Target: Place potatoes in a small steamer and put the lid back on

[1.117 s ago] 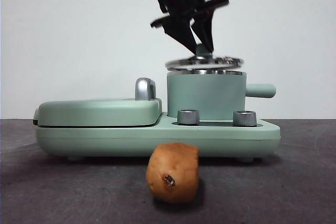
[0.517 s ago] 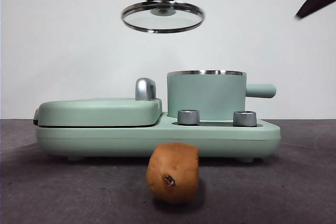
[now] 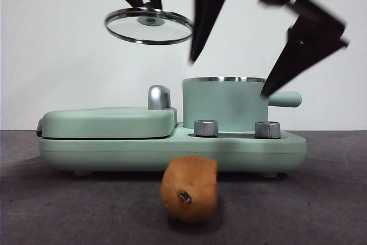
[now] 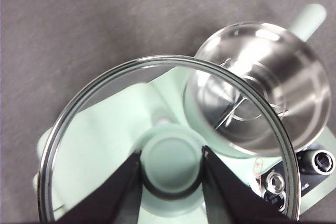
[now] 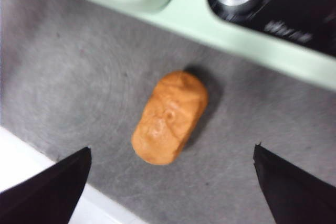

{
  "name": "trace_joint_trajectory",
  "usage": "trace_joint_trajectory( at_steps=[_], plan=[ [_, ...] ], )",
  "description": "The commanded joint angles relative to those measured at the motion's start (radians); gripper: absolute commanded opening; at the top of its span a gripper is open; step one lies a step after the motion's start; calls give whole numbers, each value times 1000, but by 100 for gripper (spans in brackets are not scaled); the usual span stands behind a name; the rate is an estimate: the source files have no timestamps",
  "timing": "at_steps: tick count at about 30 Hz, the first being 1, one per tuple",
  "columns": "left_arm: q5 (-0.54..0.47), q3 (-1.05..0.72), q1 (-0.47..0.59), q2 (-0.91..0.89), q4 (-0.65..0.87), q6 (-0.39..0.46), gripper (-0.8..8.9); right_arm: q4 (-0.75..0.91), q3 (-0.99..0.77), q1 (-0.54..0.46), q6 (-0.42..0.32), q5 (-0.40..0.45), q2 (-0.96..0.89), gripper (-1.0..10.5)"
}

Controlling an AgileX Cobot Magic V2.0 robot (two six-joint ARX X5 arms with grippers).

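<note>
Two hands are showing in the front view, the left one high above the green cooker [image 3: 172,150] and the right one lower. Left hand [image 4: 170,163] is pinching the mint-green knob [image 4: 172,165] of the lid [image 3: 149,26], with one black jaw pressing on each side of the knob in the left wrist view, and it is holding the glass disc in the air, slightly tilted, above the flat griddle cover [image 3: 109,121] and off to the side of the small steamer [image 3: 225,104]. Seen from the left wrist, the steamer [image 4: 260,90] is standing uncovered, with its steel inside and a wire rack showing, and its stubby handle [image 4: 308,18] is pointing away from the griddle. Right hand [image 3: 229,78] is hanging with its jaws spread wide, one dark jaw tip showing in front of the steamer's rim and the other beside the side handle [image 3: 285,98]. From the right wrist, that hand [image 5: 170,182] is looking down at the potato [image 5: 169,117] with nothing between its jaws. One orange-brown potato [image 3: 189,189] is lying on the dark surface [image 3: 69,210] just in front of the cooker's base, its dark eye spot facing the front camera, apart from both hands.
</note>
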Motion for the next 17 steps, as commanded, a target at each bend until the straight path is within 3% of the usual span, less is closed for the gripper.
trace_joint_trajectory(
  at_steps=[1,14,17],
  plan=[
    [3,32,16,-61,14,6,14,18,22,34,48,5,76,486],
    [3,32,43,-191,-47,2,14,133,22,76,60,23,299,481],
    [3,32,43,-204,-51,2,14,143,22,79,60,47,333,428]
  ],
)
